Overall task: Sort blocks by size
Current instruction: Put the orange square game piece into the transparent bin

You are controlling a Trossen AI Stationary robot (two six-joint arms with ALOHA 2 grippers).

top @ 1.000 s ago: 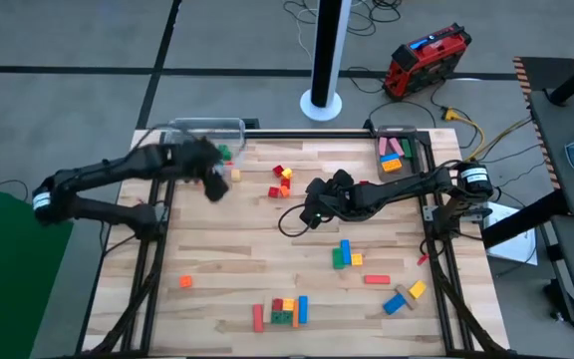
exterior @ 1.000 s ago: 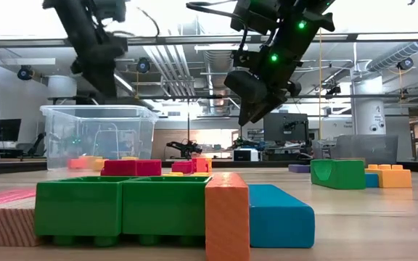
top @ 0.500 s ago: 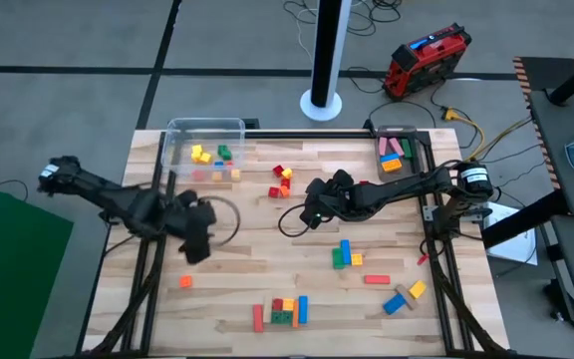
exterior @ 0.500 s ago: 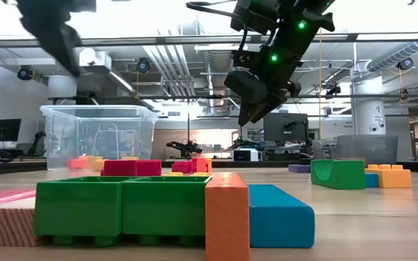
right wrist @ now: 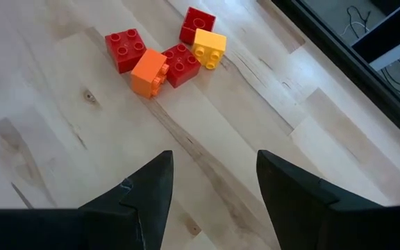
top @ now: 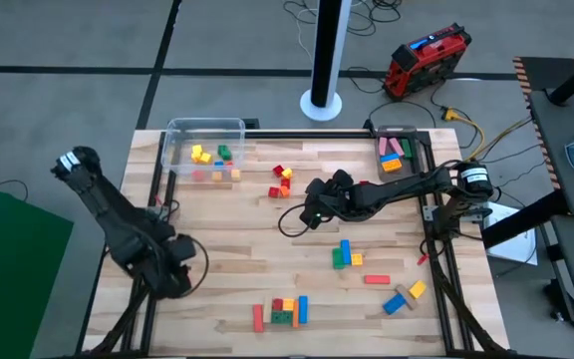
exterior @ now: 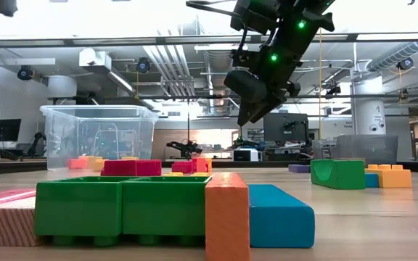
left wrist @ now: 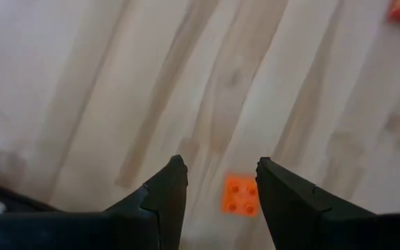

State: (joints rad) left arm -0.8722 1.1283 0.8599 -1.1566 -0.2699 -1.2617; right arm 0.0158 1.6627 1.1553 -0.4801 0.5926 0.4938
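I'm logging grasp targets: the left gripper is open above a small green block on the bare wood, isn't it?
Not quite: the block is orange, not green. The left wrist view shows the small orange block on the bare wood between the fingers of the open left gripper, which sits above it.

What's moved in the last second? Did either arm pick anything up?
The left gripper swung from beside the clear tub down the table's left side; it now hangs open and empty over a lone orange block. The right gripper, open, stayed over mid-table near the red, orange and yellow cluster. No blocks moved.
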